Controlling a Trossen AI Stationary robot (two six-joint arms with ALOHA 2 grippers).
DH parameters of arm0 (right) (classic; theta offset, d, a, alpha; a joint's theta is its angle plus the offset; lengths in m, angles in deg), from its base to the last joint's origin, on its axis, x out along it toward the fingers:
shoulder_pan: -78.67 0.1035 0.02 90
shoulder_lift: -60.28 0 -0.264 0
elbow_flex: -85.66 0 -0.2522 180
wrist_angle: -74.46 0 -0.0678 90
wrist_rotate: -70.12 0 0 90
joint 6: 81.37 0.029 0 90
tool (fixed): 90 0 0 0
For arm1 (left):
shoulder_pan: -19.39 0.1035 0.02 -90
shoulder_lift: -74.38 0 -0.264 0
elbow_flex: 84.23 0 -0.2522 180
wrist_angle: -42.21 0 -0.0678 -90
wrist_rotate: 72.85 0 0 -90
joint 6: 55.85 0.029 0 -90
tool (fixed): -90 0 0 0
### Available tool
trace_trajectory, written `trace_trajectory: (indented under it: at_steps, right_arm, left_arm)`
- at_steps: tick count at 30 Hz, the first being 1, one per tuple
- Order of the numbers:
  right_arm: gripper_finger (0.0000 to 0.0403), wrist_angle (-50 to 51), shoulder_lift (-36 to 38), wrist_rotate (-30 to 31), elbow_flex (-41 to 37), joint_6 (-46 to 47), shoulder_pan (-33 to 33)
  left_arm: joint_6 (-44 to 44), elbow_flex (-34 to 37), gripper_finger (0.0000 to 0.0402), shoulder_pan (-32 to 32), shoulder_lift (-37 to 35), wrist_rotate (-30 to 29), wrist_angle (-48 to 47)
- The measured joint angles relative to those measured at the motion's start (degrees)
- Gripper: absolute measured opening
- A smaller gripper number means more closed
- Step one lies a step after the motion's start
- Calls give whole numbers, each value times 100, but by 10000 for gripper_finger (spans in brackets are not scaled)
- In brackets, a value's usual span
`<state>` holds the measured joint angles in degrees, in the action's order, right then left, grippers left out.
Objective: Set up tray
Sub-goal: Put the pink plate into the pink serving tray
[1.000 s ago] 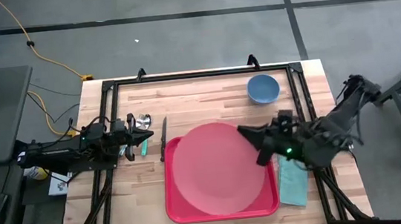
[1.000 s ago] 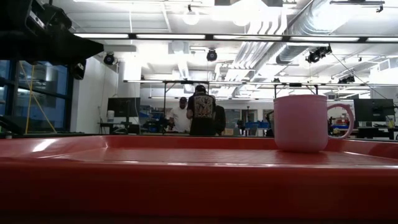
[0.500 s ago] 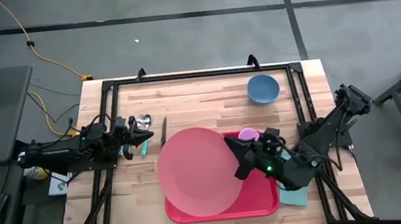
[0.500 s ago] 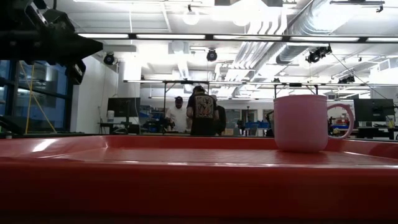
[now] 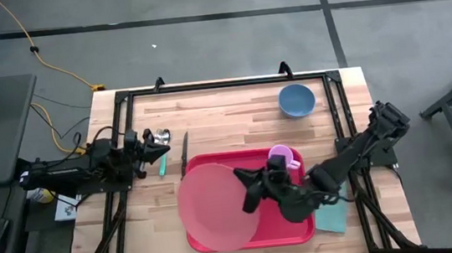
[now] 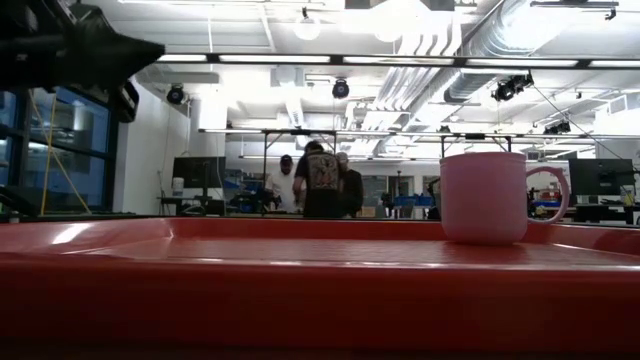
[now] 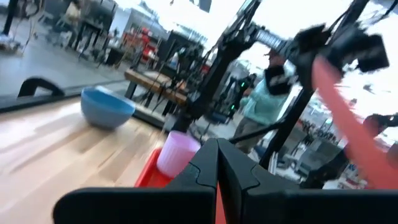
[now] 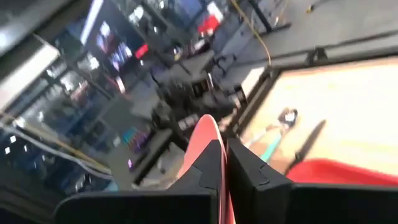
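In the high view the red tray (image 5: 291, 221) lies in the lower centre of the frame on the wooden table (image 5: 233, 113), and the right gripper (image 5: 248, 193) reaches across it from the right, its fingers clenched on the edge of a round pink plate (image 5: 213, 205) that overhangs the tray's left rim. A pink mug (image 5: 280, 154) stands at the tray's upper right corner, a blue bowl (image 5: 296, 100) sits toward the upper right of the table, a knife (image 5: 183, 151) lies just left of the tray, and a teal cloth (image 5: 332, 216) shows at the tray's lower right. The left gripper (image 5: 161, 150) waits at the left of the frame beside the knife, fingers closed on nothing. The low view alone shows the tray's rim (image 6: 320, 290) filling the lower half of the frame, the mug (image 6: 485, 197) upright at the right, and people standing far back in the room. The left wrist view shows the bowl (image 7: 107, 107) and mug (image 7: 177, 152) from table level and the plate (image 7: 348, 118) tilted steeply in the other arm's grip. The right wrist view shows the plate's edge (image 8: 202, 140) pinched between the fingers. A second ago the plate covered most of the tray and hid the mug; it has since been carried toward the left of the frame, uncovering the tray's right half, while the left arm has barely moved.
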<state>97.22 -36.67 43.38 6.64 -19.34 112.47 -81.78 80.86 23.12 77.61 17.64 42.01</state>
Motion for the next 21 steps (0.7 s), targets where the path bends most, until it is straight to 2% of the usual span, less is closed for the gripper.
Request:
trace_trajectory:
  at_steps: [6,12,16,21]
  right_arm:
    - [0,618,-385,-791,0,577,-263]
    - [0,857,-608,-1158,0,871,-455]
    - [0,912,-605,-1116,0,820,-652]
    - [0,955,-482,-1121,0,620,-908]
  left_arm:
    - [13,0,37,2,0,0,145]
    - [-8,0,37,1,0,161,144]
    - [-220,0,37,2,2,802,120]
    - [-355,0,37,0,2,2096,121]
